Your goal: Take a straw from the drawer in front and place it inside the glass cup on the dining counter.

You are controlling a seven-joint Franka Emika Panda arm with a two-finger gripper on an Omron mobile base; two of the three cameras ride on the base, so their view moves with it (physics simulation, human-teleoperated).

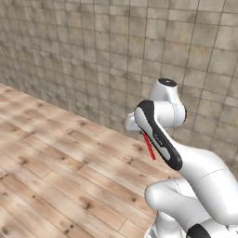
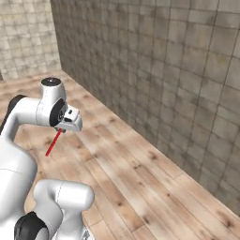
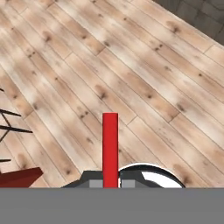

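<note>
The red straw (image 3: 110,148) stands pinched between my finger tips in the hand view, pointing away over wooden floor. In the left base view the straw (image 1: 149,147) hangs slanted below my gripper (image 1: 141,132), partly behind the forearm. In the right base view the straw (image 2: 53,143) slants down and left from my gripper (image 2: 62,130), which is shut on it. The arm is folded back high above the floor. The drawer, the glass cup and the dining counter are out of view.
Wooden plank floor (image 1: 56,162) spreads below and ahead. A tiled wall (image 2: 164,70) runs along the far side in both base views. At the left edge of the hand view sit a dark red seat (image 3: 17,177) and thin black legs (image 3: 11,127).
</note>
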